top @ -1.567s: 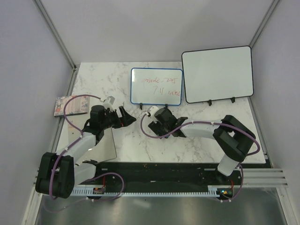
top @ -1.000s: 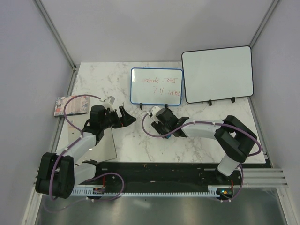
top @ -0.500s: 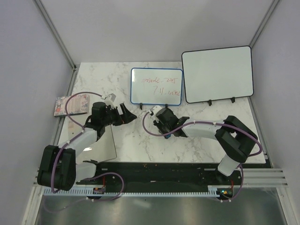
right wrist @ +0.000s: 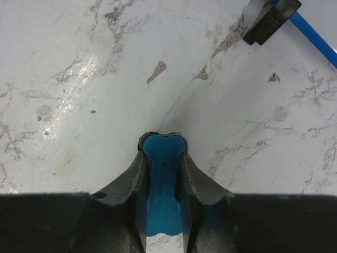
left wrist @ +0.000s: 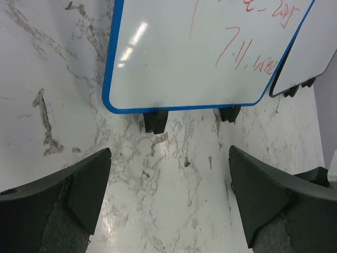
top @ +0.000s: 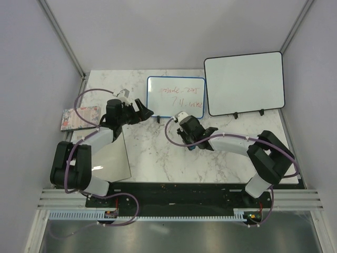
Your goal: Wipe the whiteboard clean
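**1. Ref. item**
Whiteboard (top: 175, 97): blue frame, rounded corners. It stands on two black feet (left wrist: 156, 119) on the marble table (top: 158, 158). Red handwriting (left wrist: 247, 47) is on its face, unerased. All pos. below are given rel. to the whiteboard.

**2. L arm**
L gripper (top: 143, 112) sits just off the whiteboard's lower-left corner, not touching it. Per the L wrist cam, the jaws are spread wide w/ nothing between them. Both fingers (left wrist: 87, 187) flank bare marble directly in front of the whiteboard's feet.

**3. R arm**
R gripper (right wrist: 162, 145) is low over the table, just in front of the whiteboard's lower-right part. Jaws are clamped on a blue block (right wrist: 162, 184), which fills the gap between the fingers and sticks out slightly past the tips. Per the R wrist cam, one whiteboard foot and a strip of blue frame lie ahead and to the right, apart from the block. Contact between block and table: cannot tell.

**4. Other items**
- Larger black-framed board (top: 244, 83): just right of the whiteboard, face blank.
- Grey sheet (top: 113, 158): well in front of the whiteboard, to its left, under the L arm.
- Colourful pack (top: 79, 117): well left of the whiteboard, at the table edge.
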